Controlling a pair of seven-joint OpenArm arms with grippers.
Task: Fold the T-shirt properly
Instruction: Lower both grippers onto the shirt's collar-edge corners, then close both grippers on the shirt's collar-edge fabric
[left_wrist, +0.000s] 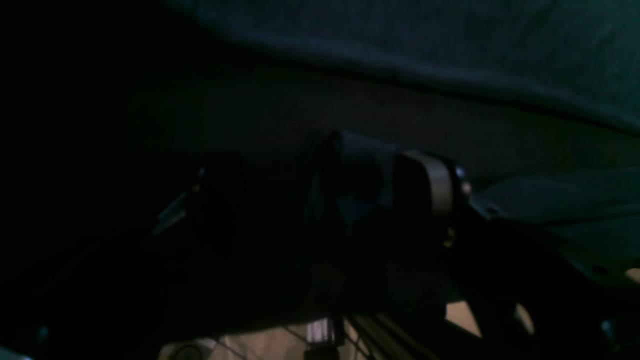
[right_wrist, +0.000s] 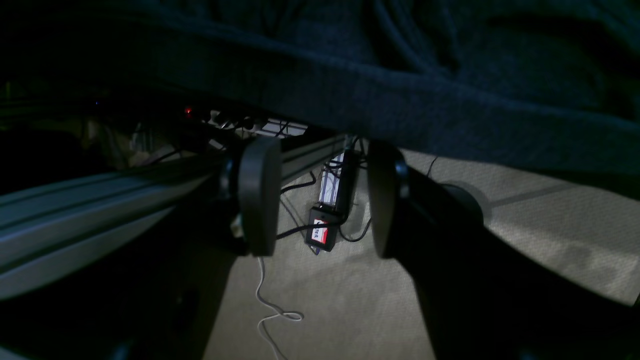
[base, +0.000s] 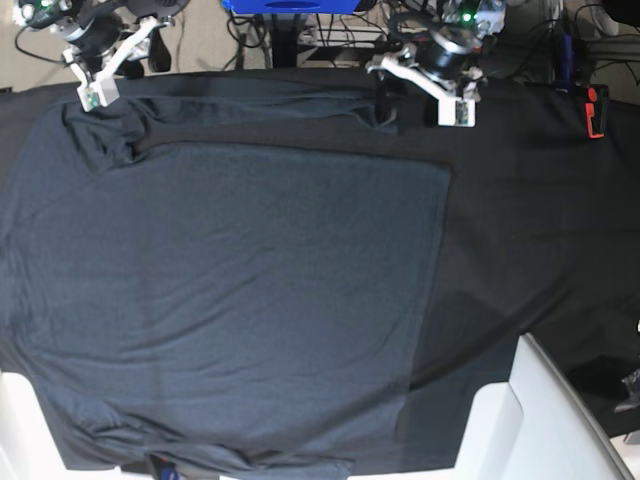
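The dark charcoal T-shirt (base: 250, 280) lies spread flat and wrinkled over the black table cloth (base: 530, 230), with its sleeve bunched at the far left corner. My left gripper (base: 408, 108) hovers at the shirt's far right corner. In the left wrist view the left gripper (left_wrist: 325, 195) has its fingers apart, with a dark lump between them that I cannot make out. My right gripper (base: 93, 98) is at the far left corner. In the right wrist view the right gripper (right_wrist: 320, 200) is open, holds nothing, and sits just under the shirt's hanging edge (right_wrist: 400, 100).
A red and black tool (base: 595, 110) lies at the far right of the table. White moulded parts (base: 520, 420) stand at the front right. Beyond the far edge are a blue object (base: 290, 5), an aluminium rail (right_wrist: 75, 215), and a power strip with cables (right_wrist: 335, 200) on the floor.
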